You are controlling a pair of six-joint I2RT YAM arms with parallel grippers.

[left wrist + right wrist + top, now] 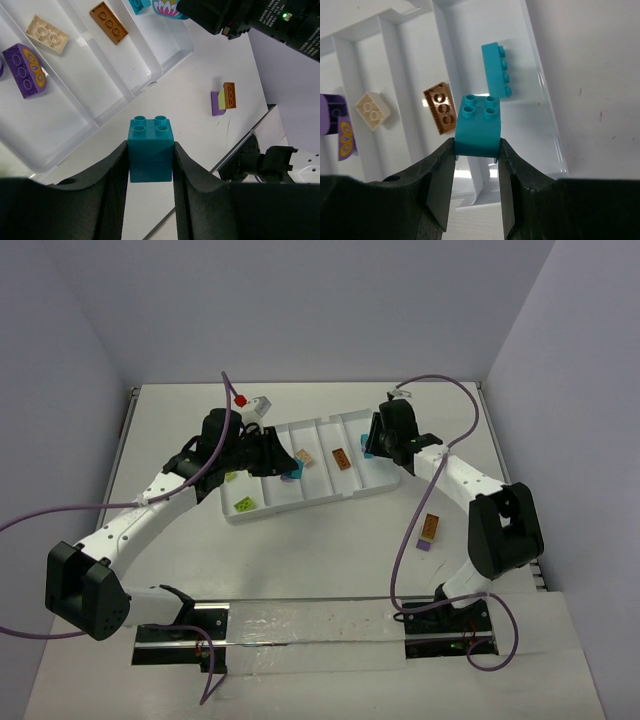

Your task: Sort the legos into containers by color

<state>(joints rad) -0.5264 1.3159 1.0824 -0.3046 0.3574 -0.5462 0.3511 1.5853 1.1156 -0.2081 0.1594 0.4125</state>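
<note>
The white tray (322, 432) lies in the table's middle, its compartments running away from me. My left gripper (283, 464) is shut on a square teal brick (150, 147) by the tray's edge. My right gripper (373, 448) is shut on a curved teal brick (479, 125) above the tray's right end (535, 65). A long teal piece (496, 69) lies in the rightmost compartment. Inside also lie an orange-brown brick (342, 459), a tan brick (304, 456), a purple brick (25, 70) and lime green bricks (243, 505). A joined orange-brown and purple brick (430, 529) lies on the table at right.
A small red and grey part (248, 400) sits on the left arm's wrist, where its cable ends. Purple cables loop from both arms over the table. The right arm's body (260, 20) shows in the left wrist view, close past the tray.
</note>
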